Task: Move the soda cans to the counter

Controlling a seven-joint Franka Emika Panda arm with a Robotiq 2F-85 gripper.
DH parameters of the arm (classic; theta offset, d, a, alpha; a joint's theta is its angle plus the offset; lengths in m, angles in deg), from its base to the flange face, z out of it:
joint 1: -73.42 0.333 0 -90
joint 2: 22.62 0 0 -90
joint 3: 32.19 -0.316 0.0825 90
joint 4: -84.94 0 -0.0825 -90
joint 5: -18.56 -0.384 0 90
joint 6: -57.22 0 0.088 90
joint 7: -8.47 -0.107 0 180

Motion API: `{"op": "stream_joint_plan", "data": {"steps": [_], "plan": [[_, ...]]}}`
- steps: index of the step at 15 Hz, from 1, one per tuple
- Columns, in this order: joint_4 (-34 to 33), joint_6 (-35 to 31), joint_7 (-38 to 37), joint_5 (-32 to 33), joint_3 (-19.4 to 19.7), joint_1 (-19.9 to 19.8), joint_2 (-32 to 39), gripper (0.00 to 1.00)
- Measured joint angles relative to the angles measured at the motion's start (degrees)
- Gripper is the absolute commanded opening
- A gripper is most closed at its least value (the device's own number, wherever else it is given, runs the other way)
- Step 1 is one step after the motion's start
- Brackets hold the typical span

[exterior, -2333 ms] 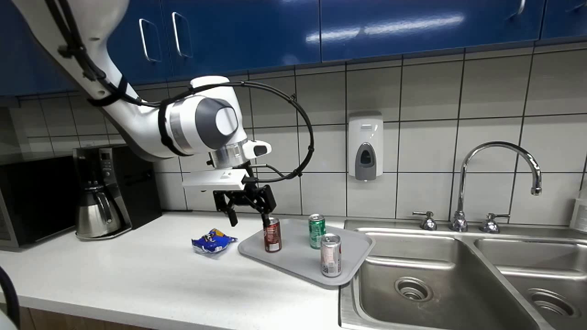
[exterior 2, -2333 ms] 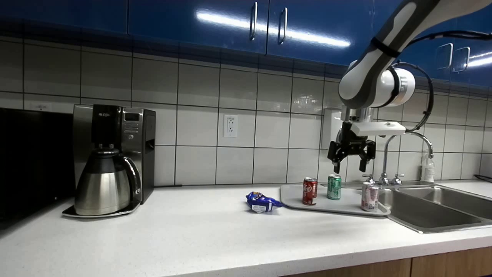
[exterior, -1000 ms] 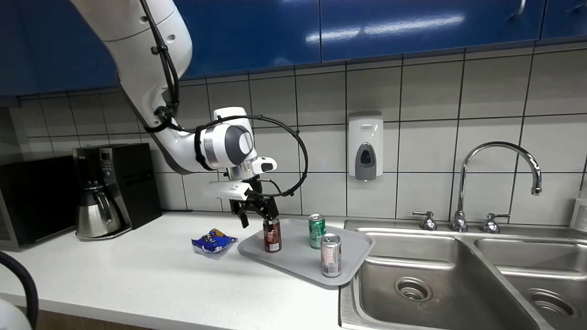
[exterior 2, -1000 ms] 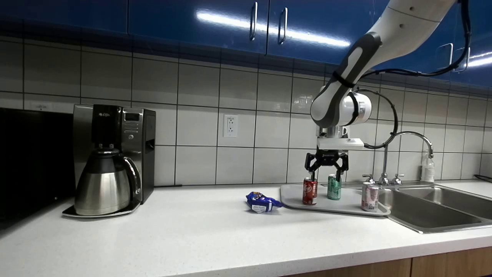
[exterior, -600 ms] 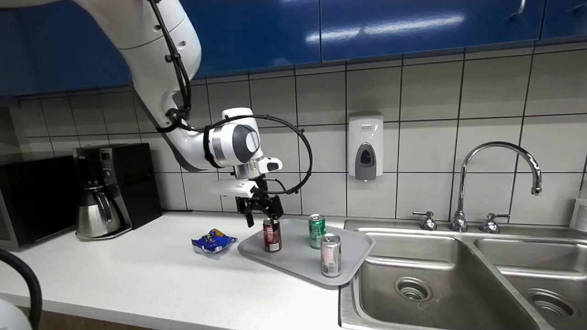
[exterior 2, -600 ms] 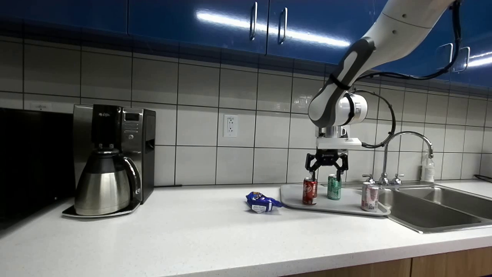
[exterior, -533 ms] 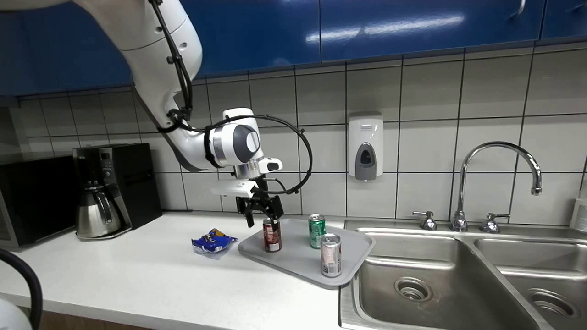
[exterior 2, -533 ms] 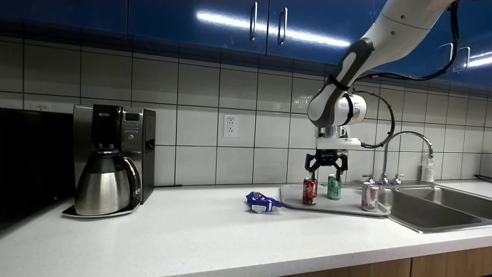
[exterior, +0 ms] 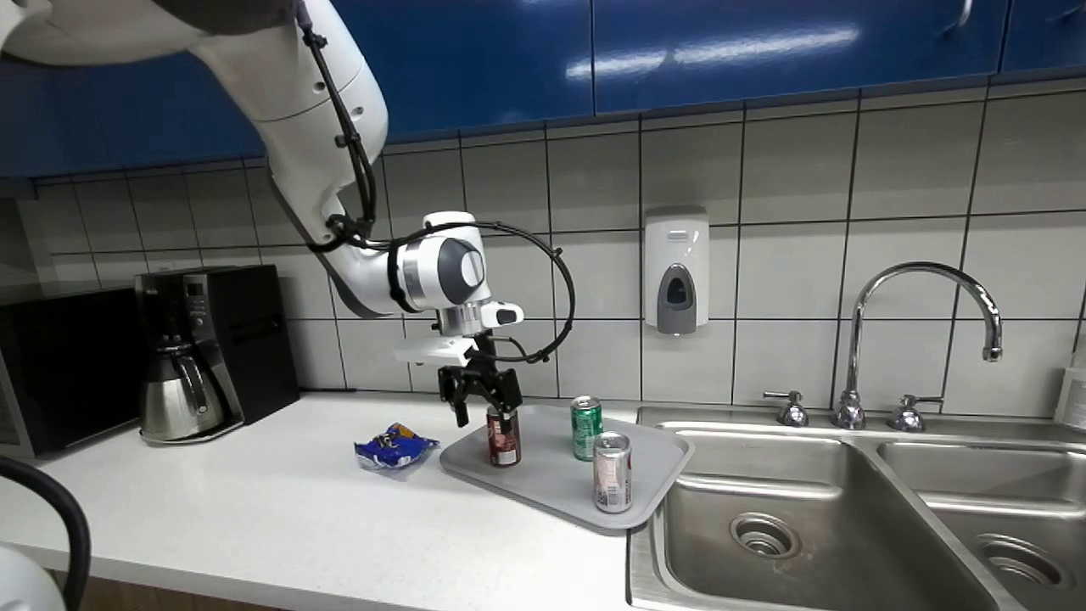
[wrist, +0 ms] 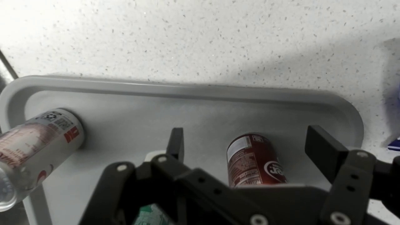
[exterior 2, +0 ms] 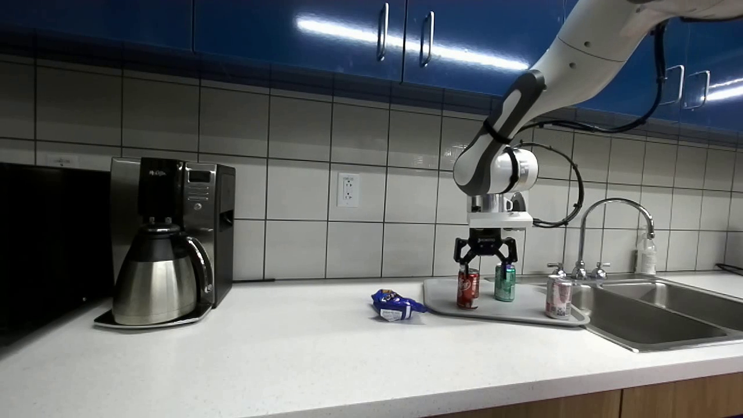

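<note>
As a red aluminium soda can with white lettering (exterior: 506, 450), a green aluminium soda can (exterior: 585, 431) and a silver aluminium soda can with pink print (exterior: 612, 475) stand upright on a grey plastic tray with rounded corners (exterior: 551, 479), my black two-fingered gripper (exterior 2: 484, 274) hangs low by the red can's top, jaws spread wide and holding nothing. The wrist view places the red can between my fingers (wrist: 176, 142); whether the tips reach below its rim, or whether either touches it, I cannot tell.

None of the three cans stands directly on the white speckled counter (exterior 2: 290, 354) yet: all share the tray, apart from one another, so by my reckoning the count is none delivered, three to go. The step at hand looks to be lining up on the red can. Left for it are the grip, the lift, the carry over the tray's raised edge and the setting down; the green and silver cans would each need the same.

A crumpled blue snack packet (exterior 2: 396, 306) lies on the counter just beside the tray, on the red can's side, while the tray's opposite end lies at the edge of a stainless steel sink (exterior: 646, 577).
</note>
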Motion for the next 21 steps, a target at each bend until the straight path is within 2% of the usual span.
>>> {"op": "stream_joint_plan", "data": {"steps": [21], "plan": [[-11.13, 0.27, -7.77, -0.36, 3.28, 3.65, 9.88, 1.00]]}}
